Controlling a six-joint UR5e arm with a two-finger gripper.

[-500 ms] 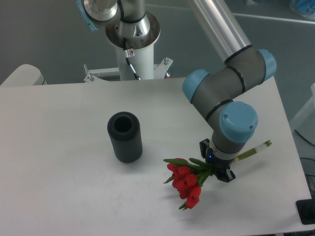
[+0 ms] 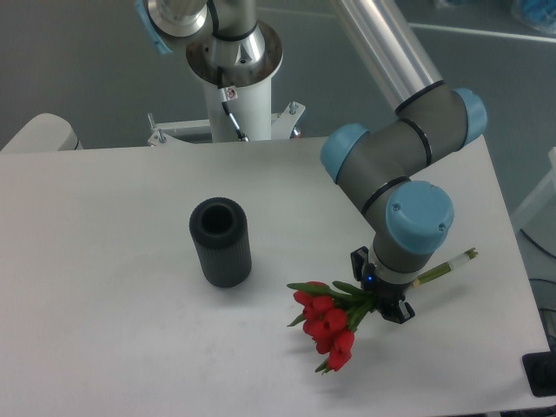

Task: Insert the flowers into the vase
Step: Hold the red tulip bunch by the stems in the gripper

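Observation:
The flowers, a bunch of red tulip buds with green leaves, lie low over the white table at the front right, buds pointing left and down. Their pale green stems stick out to the right past the arm's wrist. My gripper is shut on the stems just behind the leaves; its black fingers are mostly hidden under the blue-capped wrist. The vase, dark grey and ribbed, stands upright to the left of the flowers with its round mouth open and empty, about a hand's width away.
The arm's white base column rises behind the table's far edge. The arm's grey links slant across the right half. A dark object sits off the table's front right corner.
The gripper and the flowers have hardly moved. The vase has not moved.

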